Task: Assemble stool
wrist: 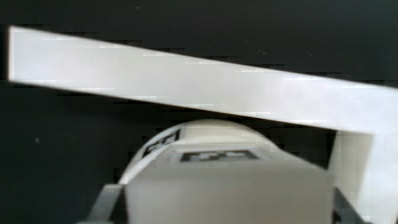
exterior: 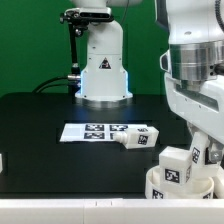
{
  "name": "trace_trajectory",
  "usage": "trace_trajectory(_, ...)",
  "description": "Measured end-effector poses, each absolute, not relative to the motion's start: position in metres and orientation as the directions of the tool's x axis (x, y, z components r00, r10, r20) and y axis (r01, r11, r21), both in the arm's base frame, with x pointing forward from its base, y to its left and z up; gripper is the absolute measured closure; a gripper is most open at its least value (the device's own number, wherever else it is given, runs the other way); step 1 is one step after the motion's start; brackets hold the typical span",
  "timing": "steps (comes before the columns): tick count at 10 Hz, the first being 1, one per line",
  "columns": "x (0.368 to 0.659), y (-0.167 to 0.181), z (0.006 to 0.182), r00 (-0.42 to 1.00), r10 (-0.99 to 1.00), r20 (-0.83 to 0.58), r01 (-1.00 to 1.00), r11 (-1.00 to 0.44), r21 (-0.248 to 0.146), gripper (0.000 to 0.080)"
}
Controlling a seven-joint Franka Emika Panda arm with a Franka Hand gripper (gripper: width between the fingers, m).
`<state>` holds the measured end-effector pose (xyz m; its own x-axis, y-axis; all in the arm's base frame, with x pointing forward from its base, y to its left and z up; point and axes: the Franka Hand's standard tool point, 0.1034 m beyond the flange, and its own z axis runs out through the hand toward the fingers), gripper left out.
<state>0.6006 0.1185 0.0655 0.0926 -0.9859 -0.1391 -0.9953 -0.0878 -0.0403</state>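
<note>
The gripper is partly open. In the exterior view the jaws are masked by the arm's bulky wrist at the lower right of the frame, and in the wrist view the grey fingers show at both sides.

Directly before the wrist camera a leg point(wrist: 214, 165) is seen end on, its square-edged end and a tag turned to the lens. Its long axis is therefore judged to run along the tool's own axis. It is clamped between the fingers. In the exterior view it is probably the upright piece tucked under the wrist.

A second leg point(exterior: 176, 168) stands upright just beside it, toward the exterior view's left. Both are set over the round seat point(exterior: 160, 188) in the lower right corner, where the seat's lower part is hidden by the white bar in front.

The coming move is judged to turn on this line-up: tool above, leg upright, seat straight below. Work would then be done along or about the vertical, with no sideways reach.

A third leg point(exterior: 135, 138) lies on its side near the frame's centre, at the right end of the marker board point(exterior: 90, 130), on the black table point(exterior: 40, 120).
</note>
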Motion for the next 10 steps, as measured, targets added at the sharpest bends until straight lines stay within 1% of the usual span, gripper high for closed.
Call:
trace_trajectory(1, 0.600, 0.119, 0.066, 0.047, -0.989, -0.143, -0.998, -0.043, -0.034, 0.0468)
trace_trajectory(3, 0.601, 0.120, 0.066, -0.140, -0.977, -0.158, -0.989, 0.144, -0.018, 0.0468)
trace_trajectory(4, 0.601, 0.121, 0.065, -0.171, -0.972, -0.158, -0.984, 0.175, -0.012, 0.0333)
trace_trajectory(5, 0.601, 0.121, 0.065, -0.142, -0.977, -0.158, -0.989, 0.147, -0.016, 0.0333)
trace_trajectory(6, 0.601, 0.122, 0.066, -0.095, -0.983, -0.156, -0.995, 0.100, -0.020, 0.0212)
trace_trajectory(7, 0.602, 0.124, 0.077, -0.009, -0.987, -0.163, -1.000, 0.012, -0.021, 0.0164)
trace_trajectory(8, 0.603, 0.125, 0.090, 0.184, -0.970, -0.161, -0.983, -0.179, -0.047, 0.0164)
trace_trajectory(9, 0.598, 0.129, 0.101, 0.328, -0.928, -0.176, -0.945, -0.325, -0.048, 0.0153)
trace_trajectory(10, 0.594, 0.136, 0.102, 0.402, -0.900, -0.166, -0.915, -0.399, -0.055, 0.0153)
